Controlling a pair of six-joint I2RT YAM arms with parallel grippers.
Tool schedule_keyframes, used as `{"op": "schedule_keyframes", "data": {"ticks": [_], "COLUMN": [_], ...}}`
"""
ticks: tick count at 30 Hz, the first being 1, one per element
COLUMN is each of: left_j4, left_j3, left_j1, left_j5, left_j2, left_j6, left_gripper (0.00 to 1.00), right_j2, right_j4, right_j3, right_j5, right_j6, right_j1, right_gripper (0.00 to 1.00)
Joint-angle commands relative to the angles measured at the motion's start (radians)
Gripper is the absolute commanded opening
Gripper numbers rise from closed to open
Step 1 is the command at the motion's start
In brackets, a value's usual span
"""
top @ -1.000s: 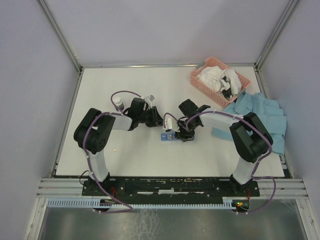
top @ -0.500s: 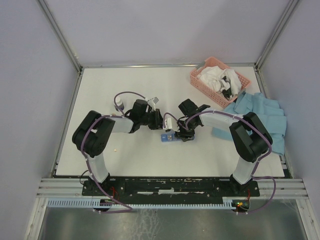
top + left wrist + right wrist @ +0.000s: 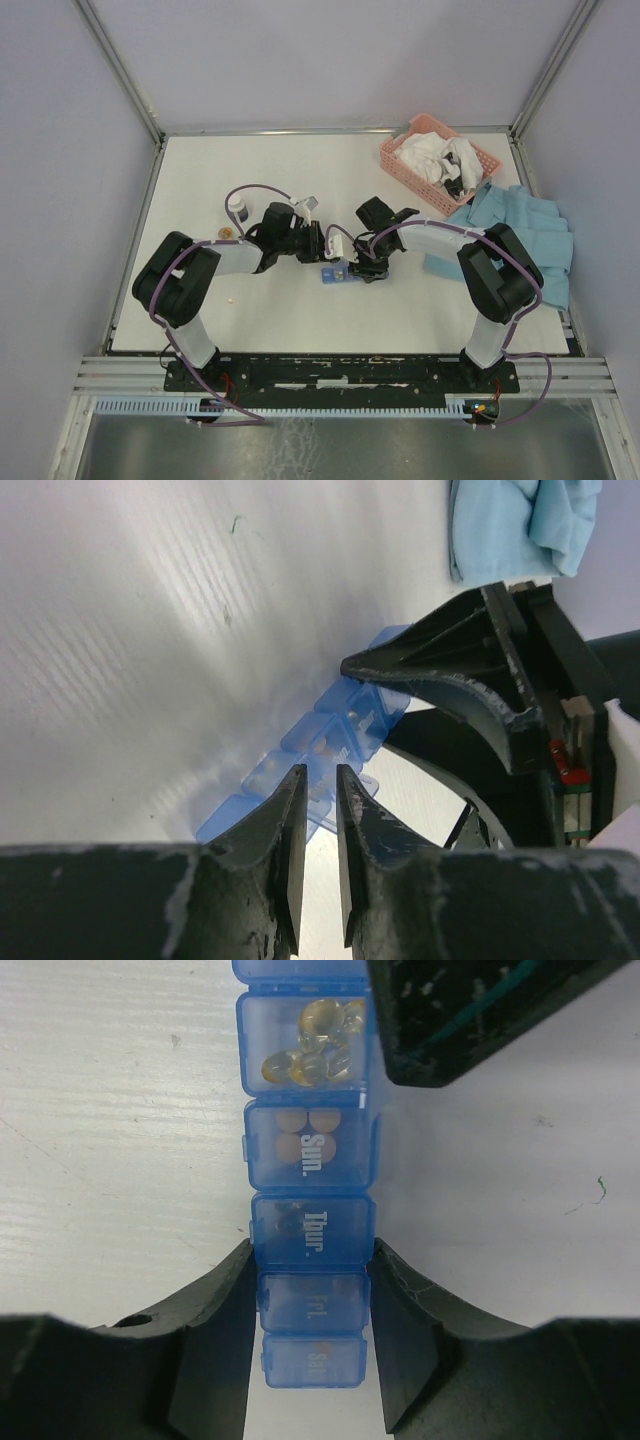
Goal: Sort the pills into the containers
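The blue pill-organiser strip (image 3: 335, 273) lies mid-table. In the right wrist view my right gripper (image 3: 313, 1270) is shut on the strip (image 3: 308, 1160), its fingers pressing both sides at the Thur and Fri compartments. Yellowish pills (image 3: 312, 1045) fill one compartment and orange ones (image 3: 300, 1135) lie under the Sun lid. My left gripper (image 3: 321, 246) hovers at the strip's far end. In the left wrist view its jaws stand a narrow slit apart, nothing between them, the gripper (image 3: 318, 772) just over the strip (image 3: 335, 735). One loose pill (image 3: 232, 300) lies on the table at the left.
A small bottle (image 3: 236, 207) and a small orange round thing (image 3: 228, 235) stand behind the left arm. A pink basket (image 3: 438, 160) with white items is at the back right. A teal cloth (image 3: 520, 230) lies at the right edge.
My left gripper has moved right and closer to the strip, and its elbow has swung down-left. The right gripper and the strip have stayed put.
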Motion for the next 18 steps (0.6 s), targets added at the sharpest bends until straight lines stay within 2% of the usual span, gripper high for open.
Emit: {"op": "schedule_keyframes", "data": {"ticks": [1,8,18], "left_j4": [0.013,-0.010,-0.150], "left_j3": [-0.024,-0.047,-0.017], "left_j1": [-0.016,-0.038,-0.059], "left_j5": [0.016,-0.016,-0.097], "left_j2": [-0.036,-0.043,-0.048], "left_j6": [0.039,0.045,0.097], "left_gripper": [0.24,0.20,0.20], "right_j2": [0.005,0.006,0.009], "right_j4": [-0.004,-0.002,0.002], "right_j3": [0.036,0.038,0.041], "right_j5": [0.012,0.014,0.023], "right_j6": [0.013,0.017,0.030], "right_j1": [0.005,0.006,0.006], "right_gripper": [0.51,0.51,0.53]}}
